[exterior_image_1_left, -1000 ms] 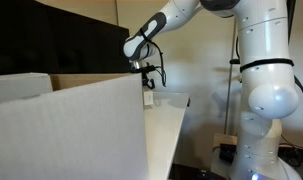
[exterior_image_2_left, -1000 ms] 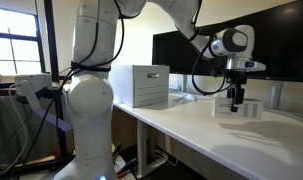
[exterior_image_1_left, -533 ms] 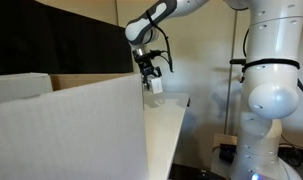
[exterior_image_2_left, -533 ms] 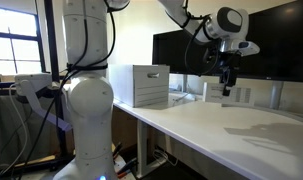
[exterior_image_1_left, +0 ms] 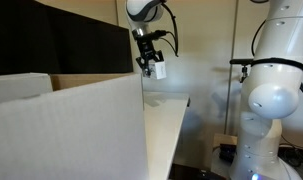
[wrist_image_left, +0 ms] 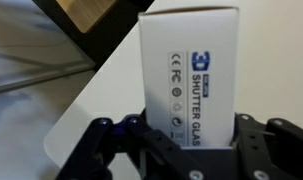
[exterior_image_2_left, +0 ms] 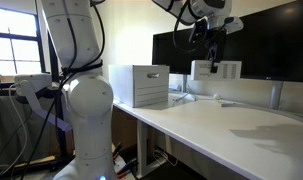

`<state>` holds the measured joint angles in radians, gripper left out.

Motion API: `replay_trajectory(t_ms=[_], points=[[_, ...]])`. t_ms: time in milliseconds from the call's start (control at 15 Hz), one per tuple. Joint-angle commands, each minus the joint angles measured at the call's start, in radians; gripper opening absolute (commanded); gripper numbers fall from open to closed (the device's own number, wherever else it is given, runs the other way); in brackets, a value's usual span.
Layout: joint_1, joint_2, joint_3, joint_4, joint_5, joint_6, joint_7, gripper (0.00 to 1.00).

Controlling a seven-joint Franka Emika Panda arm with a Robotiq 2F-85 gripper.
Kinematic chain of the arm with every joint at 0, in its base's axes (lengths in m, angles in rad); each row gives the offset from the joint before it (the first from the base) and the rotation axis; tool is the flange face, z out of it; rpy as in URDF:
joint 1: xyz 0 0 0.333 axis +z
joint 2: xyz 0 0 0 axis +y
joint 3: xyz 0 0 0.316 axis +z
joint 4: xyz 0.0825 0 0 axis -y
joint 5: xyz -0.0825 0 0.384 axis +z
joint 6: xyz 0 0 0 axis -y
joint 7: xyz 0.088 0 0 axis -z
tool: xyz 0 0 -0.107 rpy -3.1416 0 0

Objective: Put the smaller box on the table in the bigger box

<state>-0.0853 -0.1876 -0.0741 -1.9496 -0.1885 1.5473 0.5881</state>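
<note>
My gripper (exterior_image_1_left: 150,60) is shut on the smaller box (exterior_image_1_left: 157,70), a small white carton, and holds it high above the white table (exterior_image_1_left: 169,115). In an exterior view the box (exterior_image_2_left: 213,69) hangs under the gripper (exterior_image_2_left: 213,58) well above the table (exterior_image_2_left: 221,125). In the wrist view the box (wrist_image_left: 189,70) fills the middle between the black fingers (wrist_image_left: 186,138), its dark blue lettering facing the camera. The bigger box (exterior_image_1_left: 66,125), a large pale carton with brown inner edges, fills the foreground, standing on the table.
The bigger box stands on the table near the robot base (exterior_image_2_left: 81,110). Dark monitors (exterior_image_2_left: 261,45) line the back of the table. The robot's white base (exterior_image_1_left: 269,164) stands beside the table end.
The gripper has lifted the smaller box from near the table top up to well above it, over about a second.
</note>
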Motion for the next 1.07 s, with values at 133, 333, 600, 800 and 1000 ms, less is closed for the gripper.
replay_trajectory(t_ms=[133,333,600,800,1000], points=[[0.024,-0.072,0.066,0.007,0.013,-0.052,-0.100,0.34],[0.038,-0.078,0.082,0.031,0.010,-0.081,-0.170,0.34],[0.032,-0.072,0.086,0.039,0.004,-0.070,-0.160,0.59],[0.030,-0.072,0.079,0.043,0.004,-0.070,-0.174,0.34],[0.027,-0.077,0.066,0.033,0.020,-0.045,-0.200,0.34]])
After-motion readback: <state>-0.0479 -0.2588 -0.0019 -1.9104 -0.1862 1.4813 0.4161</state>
